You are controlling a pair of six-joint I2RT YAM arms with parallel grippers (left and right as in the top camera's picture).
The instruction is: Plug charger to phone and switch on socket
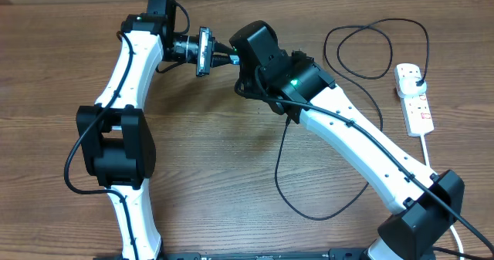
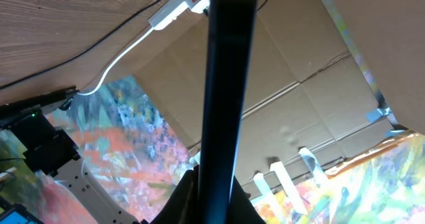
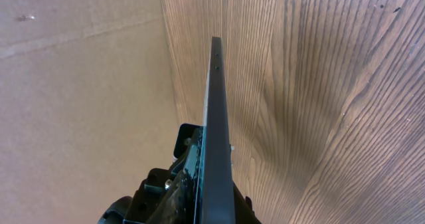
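A brown wood-grain table (image 1: 208, 136) filled the overhead frame. The left wrist view showed plain brown cardboard panels (image 2: 299, 64) centre-right and a colourful painted sheet (image 2: 126, 137) lower left.

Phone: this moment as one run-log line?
phone: lifted, edge-on | left gripper: shut on phone | right gripper: shut on phone | charger: cable slack on table | socket: untouched

Robot lab: wood table (image 1: 231, 160), cardboard walls (image 2: 299, 64)
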